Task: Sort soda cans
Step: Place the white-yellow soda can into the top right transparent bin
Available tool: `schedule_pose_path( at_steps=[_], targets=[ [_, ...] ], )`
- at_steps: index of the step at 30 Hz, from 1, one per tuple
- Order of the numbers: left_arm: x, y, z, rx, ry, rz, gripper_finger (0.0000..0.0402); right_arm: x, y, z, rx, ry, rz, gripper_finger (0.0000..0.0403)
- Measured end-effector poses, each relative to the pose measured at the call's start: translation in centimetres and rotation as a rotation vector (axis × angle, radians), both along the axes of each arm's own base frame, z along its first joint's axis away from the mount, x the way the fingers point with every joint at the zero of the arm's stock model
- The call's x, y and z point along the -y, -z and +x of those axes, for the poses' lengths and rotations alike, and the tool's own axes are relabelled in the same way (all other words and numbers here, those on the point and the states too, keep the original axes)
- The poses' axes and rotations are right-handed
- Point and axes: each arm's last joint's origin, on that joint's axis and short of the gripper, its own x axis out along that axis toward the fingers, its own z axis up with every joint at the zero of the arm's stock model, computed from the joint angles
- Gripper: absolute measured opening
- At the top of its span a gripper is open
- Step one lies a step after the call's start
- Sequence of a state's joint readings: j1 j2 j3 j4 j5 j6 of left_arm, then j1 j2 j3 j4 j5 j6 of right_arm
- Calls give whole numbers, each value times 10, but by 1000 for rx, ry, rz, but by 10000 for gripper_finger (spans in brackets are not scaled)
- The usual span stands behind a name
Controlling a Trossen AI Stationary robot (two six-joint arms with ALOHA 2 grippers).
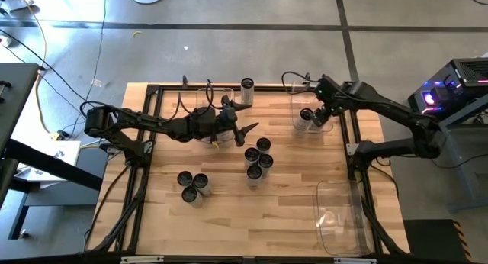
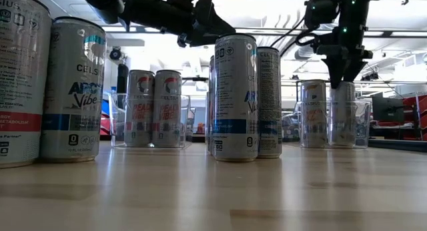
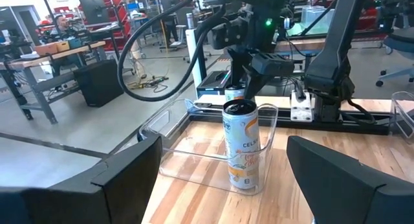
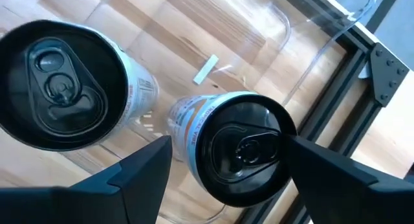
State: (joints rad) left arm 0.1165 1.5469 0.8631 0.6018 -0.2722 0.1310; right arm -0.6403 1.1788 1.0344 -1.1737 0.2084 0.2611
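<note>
A wooden table (image 1: 229,218) framed in black rails is seen from above, standing on a grey floor with cables lying at the left. At the left, the left arm is extended across the table's far half, and the left gripper (image 1: 245,117) is held above the wood with its fingers spread wide and nothing between them. Just behind the arm, a clear bin (image 1: 204,94) is set against the far rail; in the low view two peach-labelled cans (image 2: 152,109) are seen standing inside it. A single can (image 1: 247,86) is placed just in front of the far rail beside that bin. Near the front left of the table, a trio of cans (image 1: 194,185) is grouped upright. Toward the middle, a cluster of four cans (image 1: 258,159) is standing close together. Further right, a second clear bin (image 1: 300,104) is placed at the far right corner, and two cans are held in it. The right gripper (image 1: 320,115) is positioned directly over one of them, the orange-labelled can (image 4: 242,149), with its fingers parted wide on either side of the can's top; contact cannot be confirmed. The other can (image 4: 55,85) is standing just beside it. At the near right, a third clear bin (image 1: 347,218) is located.
</note>
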Motion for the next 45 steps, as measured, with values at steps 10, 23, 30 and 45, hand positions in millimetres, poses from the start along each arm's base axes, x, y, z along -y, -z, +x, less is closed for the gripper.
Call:
schedule_pose_path(
  at_steps=[10, 23, 30, 45],
  targets=[
    [0, 0, 0, 5, -1, -9, 328, -9, -11, -10, 78, 0, -3, 293],
    [0, 0, 0, 10, -2, -21, 328, -8, -12, -9, 72, -9, -36, 293],
    [0, 0, 0, 10, -3, -21, 328, -9, -12, -7, 102, -81, 0, 293],
    [0, 0, 0, 10, -2, -23, 328, 2, 6, 6, 9, -48, 51, 293]
  ],
)
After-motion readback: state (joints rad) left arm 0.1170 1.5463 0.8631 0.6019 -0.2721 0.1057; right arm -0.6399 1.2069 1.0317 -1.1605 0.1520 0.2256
